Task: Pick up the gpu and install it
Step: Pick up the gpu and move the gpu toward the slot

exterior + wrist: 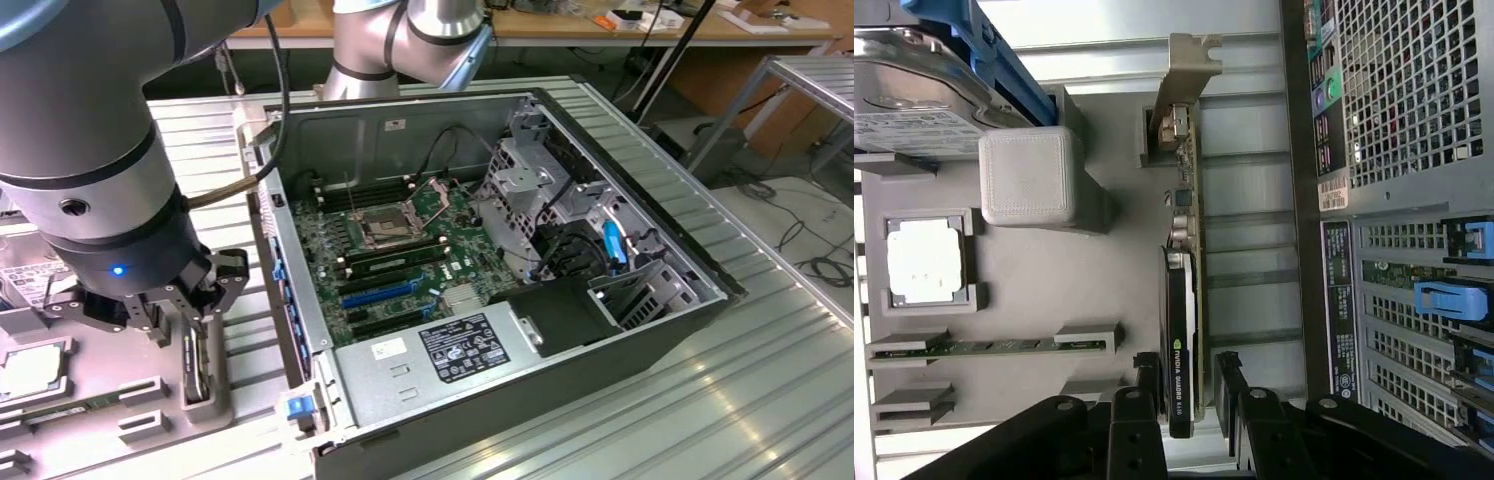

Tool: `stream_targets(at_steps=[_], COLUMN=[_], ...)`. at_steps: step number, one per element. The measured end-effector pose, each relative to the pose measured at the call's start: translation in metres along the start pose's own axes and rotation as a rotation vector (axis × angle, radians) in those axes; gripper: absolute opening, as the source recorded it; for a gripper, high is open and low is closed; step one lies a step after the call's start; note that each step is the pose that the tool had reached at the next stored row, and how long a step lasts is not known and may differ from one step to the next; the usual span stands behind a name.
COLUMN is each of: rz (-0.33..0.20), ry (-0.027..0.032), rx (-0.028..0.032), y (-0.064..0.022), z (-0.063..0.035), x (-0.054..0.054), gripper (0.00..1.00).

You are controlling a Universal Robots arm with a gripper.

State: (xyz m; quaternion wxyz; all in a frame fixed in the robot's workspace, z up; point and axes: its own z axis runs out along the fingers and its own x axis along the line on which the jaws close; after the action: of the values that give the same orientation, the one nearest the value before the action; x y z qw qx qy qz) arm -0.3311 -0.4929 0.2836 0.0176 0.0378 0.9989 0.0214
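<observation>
Gpu (1181,330) on edge in tray (1034,300), wrist view: end effector (1186,360) fingers apart, astride it.

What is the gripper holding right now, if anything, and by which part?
Nothing is held. The open gripper straddles the gpu at its cooler end, a gap on each side.

Workshop lab: wooden workbench (561,30), opened computer case (340,140)

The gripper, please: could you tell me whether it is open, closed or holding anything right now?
The gripper: open, astride the graphics card standing on edge, not clamped on it.
</observation>
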Motion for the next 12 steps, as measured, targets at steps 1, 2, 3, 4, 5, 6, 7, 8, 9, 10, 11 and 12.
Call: stream_targets(at_steps=[1, 2, 3, 4, 5, 6, 7, 8, 9, 10, 11, 12], rz=[0.0, 0.0, 0.0, 0.0, 0.0, 0.0, 0.0, 0.0, 0.0, 0.0, 0.0, 0.0], ry=[-0.0001, 0.0, 0.0, -0.0001, 0.0, -0.0001, -0.0001, -0.0001, -0.0001, -0.0001, -0.0001, -0.0001], rx=[-0.0001, 0.0, -0.0001, -0.0001, -0.0001, -0.0002, -0.0001, -0.0001, -0.0001, -0.0001, -0.0002, -0.0002], y=[0.0, 0.0, 0.0, 0.0, 0.0, 0.0, 0.0, -0.0001, 0.0, -0.0001, 0.0, 0.0], z=[0.0001, 0.0, 0.0001, 0.0001, 0.0001, 0.0001, 0.0001, 0.0001, 0.0001, 0.0001, 0.0001, 0.0001], x=[0.0, 0.0, 0.0, 0.0, 0.0, 0.0, 0.0, 0.0, 0.0, 0.0, 0.0, 0.0], gripper=[0.36, 0.36, 0.36, 0.36, 0.36, 0.36, 0.36, 0.36, 0.36, 0.36, 0.36, 0.36])
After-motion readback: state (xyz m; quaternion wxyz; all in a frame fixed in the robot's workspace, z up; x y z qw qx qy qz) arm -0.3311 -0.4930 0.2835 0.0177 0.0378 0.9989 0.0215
